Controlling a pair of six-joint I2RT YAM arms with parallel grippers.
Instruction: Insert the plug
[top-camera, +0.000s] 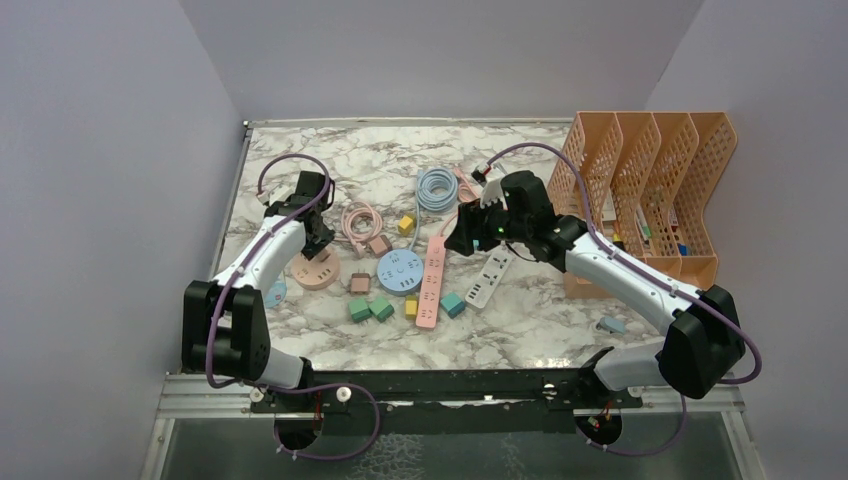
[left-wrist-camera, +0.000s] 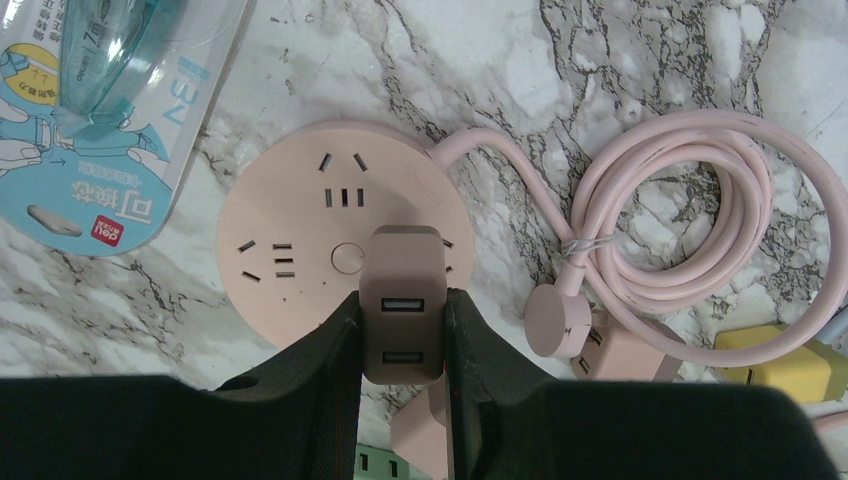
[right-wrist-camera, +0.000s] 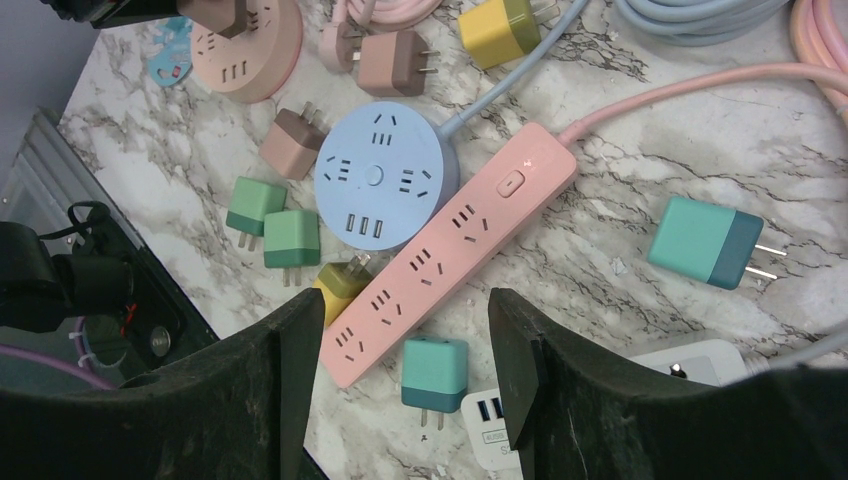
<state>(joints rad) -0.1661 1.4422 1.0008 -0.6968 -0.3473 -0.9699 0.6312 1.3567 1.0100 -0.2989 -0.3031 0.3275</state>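
Observation:
My left gripper (left-wrist-camera: 402, 335) is shut on a dusty-pink plug (left-wrist-camera: 402, 290) with two USB ports on its back. The plug stands on the far right part of the round pink socket hub (left-wrist-camera: 290, 230); its prongs are hidden, so I cannot tell how deep they sit. In the top view the left gripper (top-camera: 318, 240) is over that hub (top-camera: 315, 272) at the table's left. My right gripper (right-wrist-camera: 400, 340) is open and hangs above the end of a long pink power strip (right-wrist-camera: 450, 250) and a teal plug (right-wrist-camera: 433, 372), holding nothing.
A round blue hub (right-wrist-camera: 385, 175), green plugs (right-wrist-camera: 270, 225), a yellow plug (right-wrist-camera: 500, 25), another teal plug (right-wrist-camera: 705, 240) and a white strip (right-wrist-camera: 690, 365) lie mid-table. A coiled pink cable (left-wrist-camera: 680, 220) and a blister pack (left-wrist-camera: 100, 100) flank the pink hub. Orange file racks (top-camera: 650, 190) stand right.

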